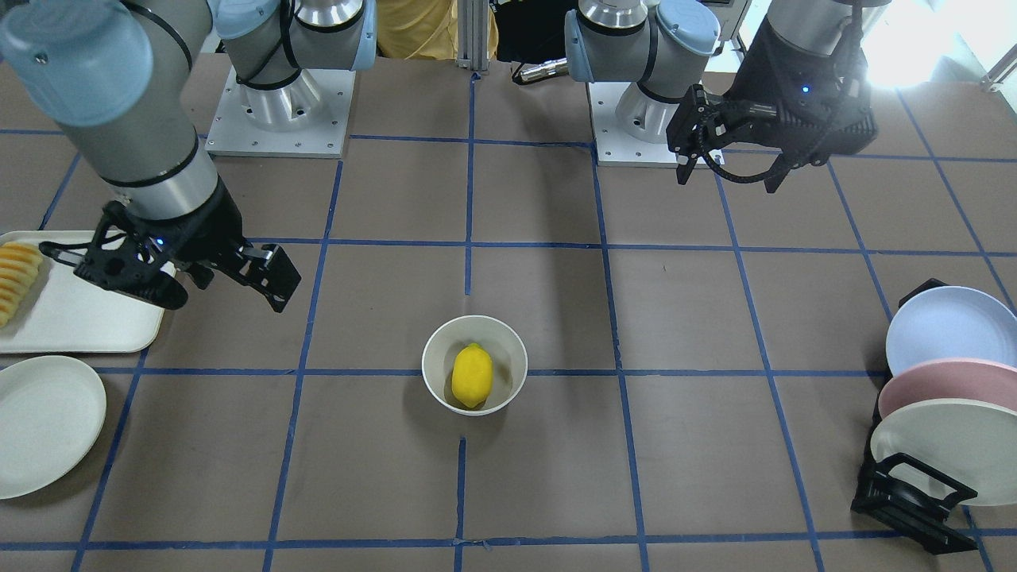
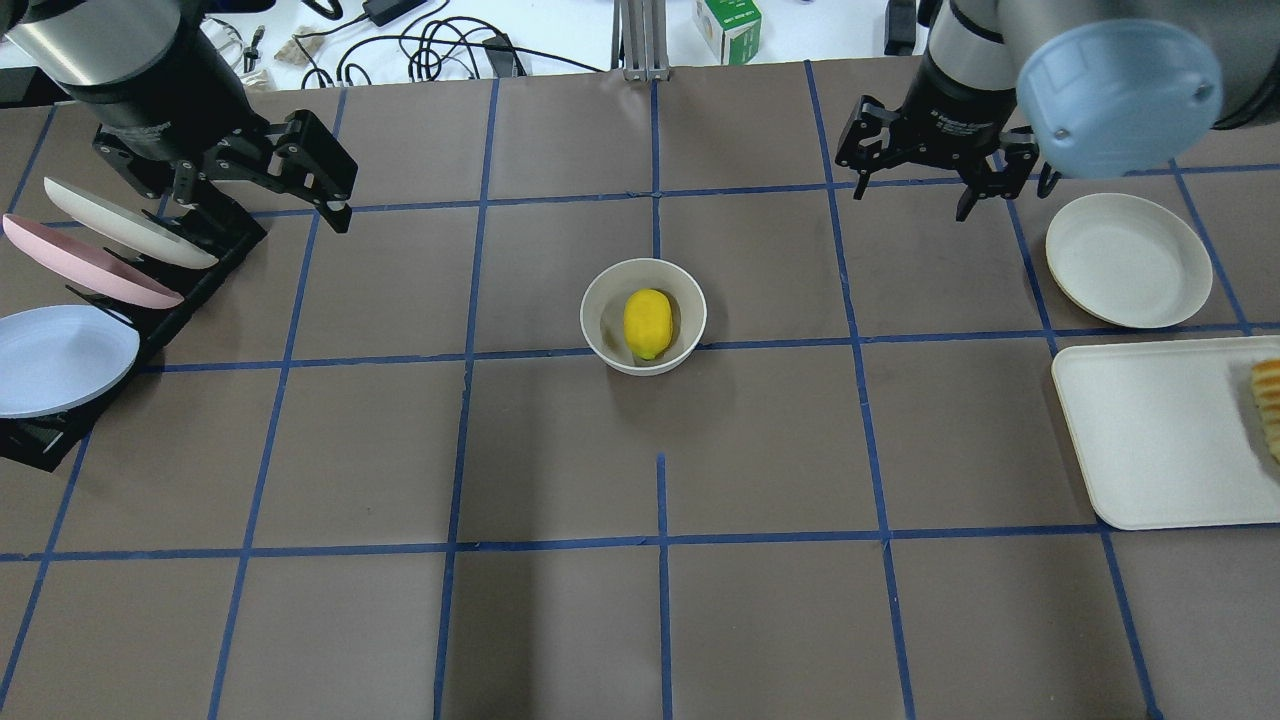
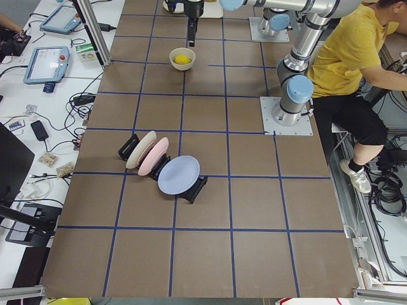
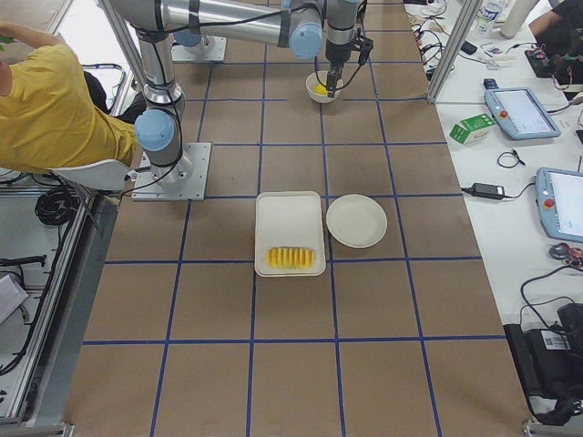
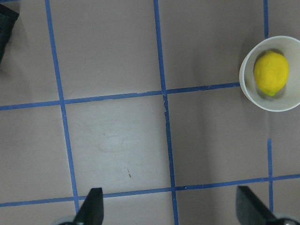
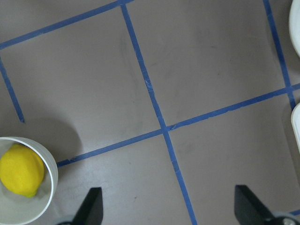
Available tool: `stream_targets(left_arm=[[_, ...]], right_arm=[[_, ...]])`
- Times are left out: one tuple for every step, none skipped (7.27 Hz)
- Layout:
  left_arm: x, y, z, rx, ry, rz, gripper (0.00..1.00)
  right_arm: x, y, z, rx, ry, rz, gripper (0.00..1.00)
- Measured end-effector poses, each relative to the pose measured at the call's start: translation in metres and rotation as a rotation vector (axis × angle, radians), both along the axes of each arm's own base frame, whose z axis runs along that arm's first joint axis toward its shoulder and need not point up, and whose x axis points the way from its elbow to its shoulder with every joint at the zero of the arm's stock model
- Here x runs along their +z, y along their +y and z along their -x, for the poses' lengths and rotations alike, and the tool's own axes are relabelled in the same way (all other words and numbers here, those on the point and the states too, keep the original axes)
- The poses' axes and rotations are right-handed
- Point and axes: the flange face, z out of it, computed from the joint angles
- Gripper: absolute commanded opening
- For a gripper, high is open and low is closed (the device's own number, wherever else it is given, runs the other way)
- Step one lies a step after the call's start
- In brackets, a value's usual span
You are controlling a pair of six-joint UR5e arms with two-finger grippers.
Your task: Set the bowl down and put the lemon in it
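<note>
The off-white bowl [image 2: 595,310] stands upright in the middle of the table, and the yellow lemon [image 2: 648,322] lies inside it. Both also show in the front view, the bowl [image 1: 433,357] and the lemon [image 1: 472,375]. My left gripper [image 2: 225,175] is open and empty, raised beside the plate rack, well to the left of the bowl. My right gripper [image 2: 910,195] is open and empty, raised to the right of the bowl. The left wrist view has the bowl [image 5: 251,93] with the lemon [image 5: 271,72] at its right edge. The right wrist view has them at its lower left, the lemon [image 6: 21,169] in the bowl.
A black rack [image 2: 190,290] with a white, a pink and a blue plate stands at the left. A flat cream plate [image 2: 1128,260] and a cream tray [image 2: 1160,430] with sliced striped food [image 2: 1268,400] lie at the right. A person in yellow [image 3: 356,44] sits behind the robot.
</note>
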Motion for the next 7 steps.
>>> stream_targets(left_arm=[[0.001,0.0,0.0,0.0,-0.002,0.002,1.0],[0.002,0.0,-0.002,0.004,-0.002,0.003,1.0],[0.001,0.0,-0.005,0.012,0.003,0.002,1.0],[0.001,-0.001,-0.007,0.019,0.008,0.001,1.0],[0.0,-0.001,-0.008,0.023,0.009,0.0,1.0],[0.001,-0.001,-0.009,0.027,0.007,0.0,1.0],[0.001,-0.001,-0.009,0.029,0.003,0.001,1.0]], right_arm=[[0.013,0.013,0.003,0.022,0.002,-0.012,1.0],[0.027,0.026,0.003,0.059,0.002,-0.017,1.0],[0.039,0.038,0.003,0.118,0.002,-0.026,1.0],[0.047,0.049,0.002,0.174,0.0,-0.037,1.0],[0.049,0.054,0.002,0.204,-0.003,-0.045,1.0],[0.049,0.055,0.0,0.218,-0.016,-0.049,1.0],[0.048,0.056,-0.001,0.222,-0.034,-0.051,1.0]])
